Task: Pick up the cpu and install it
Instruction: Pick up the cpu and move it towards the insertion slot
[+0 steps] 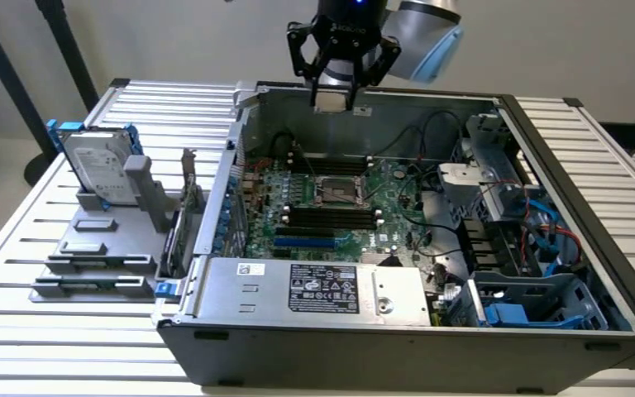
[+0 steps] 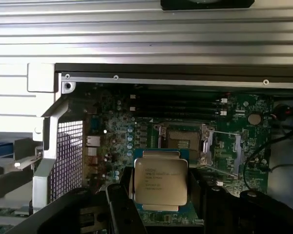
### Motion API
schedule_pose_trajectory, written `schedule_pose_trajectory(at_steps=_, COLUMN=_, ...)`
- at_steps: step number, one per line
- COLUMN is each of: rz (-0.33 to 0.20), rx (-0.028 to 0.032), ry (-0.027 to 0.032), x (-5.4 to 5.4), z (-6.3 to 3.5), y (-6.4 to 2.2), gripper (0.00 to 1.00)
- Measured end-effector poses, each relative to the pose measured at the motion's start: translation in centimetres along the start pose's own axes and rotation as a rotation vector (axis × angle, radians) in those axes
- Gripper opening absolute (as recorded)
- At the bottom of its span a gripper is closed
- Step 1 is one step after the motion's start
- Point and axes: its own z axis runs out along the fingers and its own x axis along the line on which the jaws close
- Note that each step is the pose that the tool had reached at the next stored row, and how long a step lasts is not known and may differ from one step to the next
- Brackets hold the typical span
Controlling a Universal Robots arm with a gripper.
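Observation:
The cpu (image 2: 160,181), a small square chip with a shiny silver top and printed text, sits between my dark fingers (image 2: 118,204). My gripper (image 2: 160,189) is shut on the cpu and holds it flat in the air above the motherboard. In the exterior view my gripper (image 1: 336,93) hangs over the far wall of the open computer case (image 1: 406,343), with the pale cpu (image 1: 333,101) at its tips. The empty cpu socket (image 1: 334,195) lies on the green motherboard, below the gripper and nearer the camera. In the wrist view the socket (image 2: 183,141) shows just beyond the held cpu.
A silver hard drive with a blue bracket (image 1: 102,165) stands on a grey fixture at the exterior view's left. A silver box with a black label (image 1: 317,289) fills the case's near side. Black cables and blue drive cages (image 1: 516,310) crowd the right. Memory slots (image 1: 327,217) lie beside the socket.

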Motion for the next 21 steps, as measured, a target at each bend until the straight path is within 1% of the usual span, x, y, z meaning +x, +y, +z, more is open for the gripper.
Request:
schedule_pose_trajectory(at_steps=3, rz=0.0, rx=0.0, ry=0.0, x=-0.9, z=0.45, y=-0.03, gripper=0.55)
schedule_pose_trajectory(at_steps=6, rz=0.0, rx=0.0001, ry=0.0001, x=-1.5, z=0.92, y=-0.07, gripper=0.55)
schedule_pose_trajectory(at_steps=18, rz=0.0, rx=-0.0002, ry=-0.0001, x=-2.4, z=2.99, y=-1.16, gripper=0.55)
schedule_pose_trajectory(at_steps=21, rz=0.0, rx=-0.0005, ry=-0.0014, x=-2.7, z=3.49, y=-1.31, gripper=0.55)
